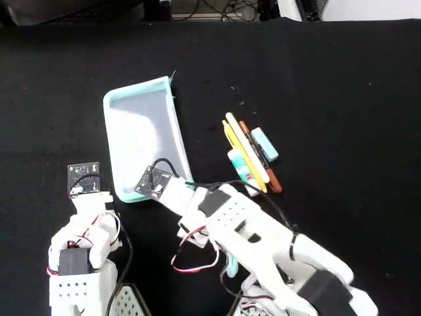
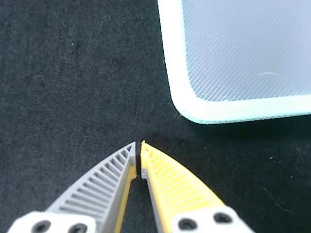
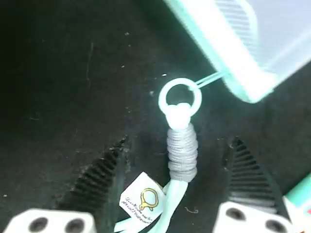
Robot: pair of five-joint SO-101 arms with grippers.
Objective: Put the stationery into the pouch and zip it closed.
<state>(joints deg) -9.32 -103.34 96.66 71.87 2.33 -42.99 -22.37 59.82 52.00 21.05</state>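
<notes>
Pens [image 1: 247, 148] and two small blocks [image 1: 264, 145] lie in a tight bundle on the black desk [image 1: 342, 79] in the high view. They are to the right of the mint-edged pouch [image 1: 141, 131] and apart from it. The pouch lies flat; whether its zip is open I cannot tell. The right arm [image 1: 256, 243] stretches from the near edge to the pouch's near right corner. The left arm [image 1: 79, 257] stands at the near left, its tip just short of the pouch's near left corner.

The left wrist view adds the left gripper [image 2: 140, 145]. Its jaws are pressed together with the tips meeting, holding nothing, above bare desk just beside a rounded corner of the pouch.

The right wrist view gives what the high view cannot. The right gripper [image 3: 179, 143] has its jaws wide apart on either side of a cord [image 3: 182, 150] wrapped in grey, touching neither side of it. The cord ends in a pale ring [image 3: 180, 97], joined by a thin link to the pouch's corner. A small tag [image 3: 141, 199] lies beside the cord.
</notes>
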